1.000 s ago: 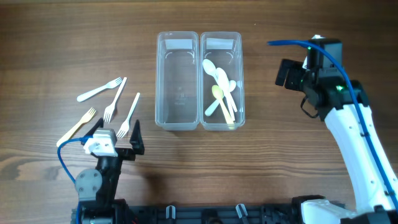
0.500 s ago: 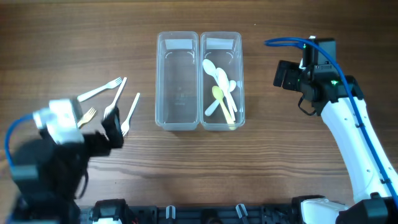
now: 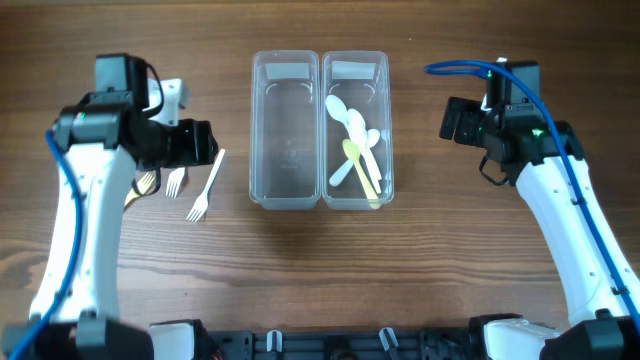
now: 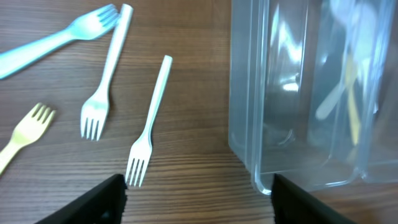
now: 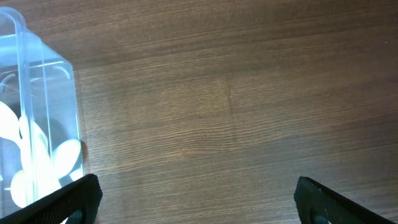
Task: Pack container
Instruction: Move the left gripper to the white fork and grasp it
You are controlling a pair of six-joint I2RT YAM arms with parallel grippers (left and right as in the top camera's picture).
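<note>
Two clear containers stand side by side at the table's middle. The left container (image 3: 285, 130) is empty. The right container (image 3: 382, 120) holds several white and yellow spoons (image 3: 355, 140). Several plastic forks lie to the left of them: a white fork (image 3: 205, 185) nearest the containers, another white fork (image 3: 175, 182) and a yellow fork (image 3: 143, 183), both partly hidden by my left arm. My left gripper (image 3: 205, 143) is open and empty above the forks. In the left wrist view (image 4: 198, 193) it hangs between the white fork (image 4: 149, 124) and the container (image 4: 249, 93). My right gripper (image 3: 455, 118) is open and empty to the right of the containers.
The left wrist view also shows a pale blue-white fork (image 4: 62, 37), a white fork (image 4: 106, 81) and the yellow fork (image 4: 25, 134). The right wrist view shows bare wood between the fingers (image 5: 196, 199) and a corner of the spoon container (image 5: 43, 124).
My left arm has risen from the table's front edge and swung back over the forks. The right arm has barely moved. The forks and spoons lie as before.
</note>
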